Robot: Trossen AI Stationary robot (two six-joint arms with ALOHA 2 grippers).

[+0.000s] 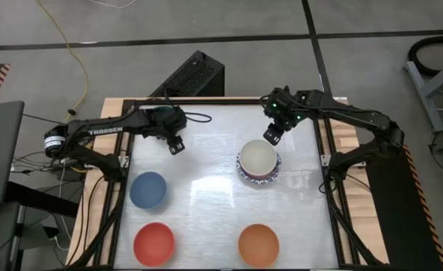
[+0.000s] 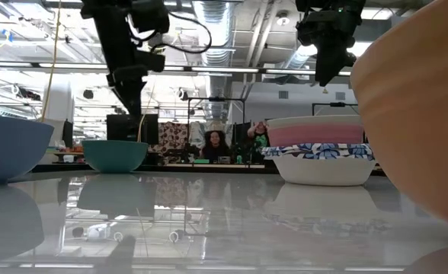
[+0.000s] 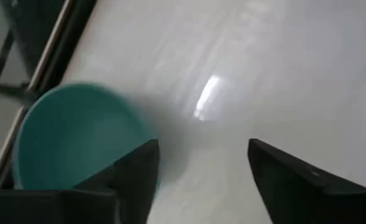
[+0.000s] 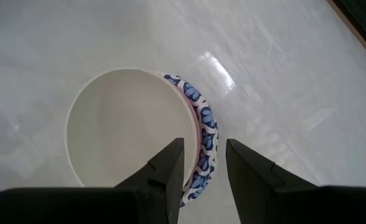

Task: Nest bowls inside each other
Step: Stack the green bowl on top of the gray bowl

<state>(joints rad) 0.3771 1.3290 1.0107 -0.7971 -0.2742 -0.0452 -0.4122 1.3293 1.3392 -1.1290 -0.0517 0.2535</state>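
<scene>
Your left gripper [image 1: 176, 145] hangs above the far left part of the white bench [image 1: 206, 218], its fingers [image 3: 133, 171] spread apart with nothing between them. In its wrist view the green bowl [image 3: 77, 140] sits upright on the bench just beside one finger, not touched; from overhead that bowl is mostly hidden under the left arm, and in the low view it stands alone on the bench surface below the arm. Your right gripper [image 1: 272, 135] hovers over the far edge of a stack of nested bowls [image 1: 258, 163] right of centre. Its fingers [image 4: 170, 165] stand parted, straddling the stack's rim from above, and the low view shows clear air between the gripper and the stack, so it grasps nothing. The stack has a cream bowl [image 4: 127, 124] uppermost, a pink bowl [image 2: 315, 135] showing as a band beneath it, and a blue-and-white patterned bowl [image 2: 323, 164] at the bottom resting on the bench. Three more bowls stand singly and well apart nearer you: a blue bowl [image 1: 148, 190] on the left, a red bowl [image 1: 154, 244] at the near left, and an orange bowl [image 1: 258, 245] at the near right, all upright and empty.
</scene>
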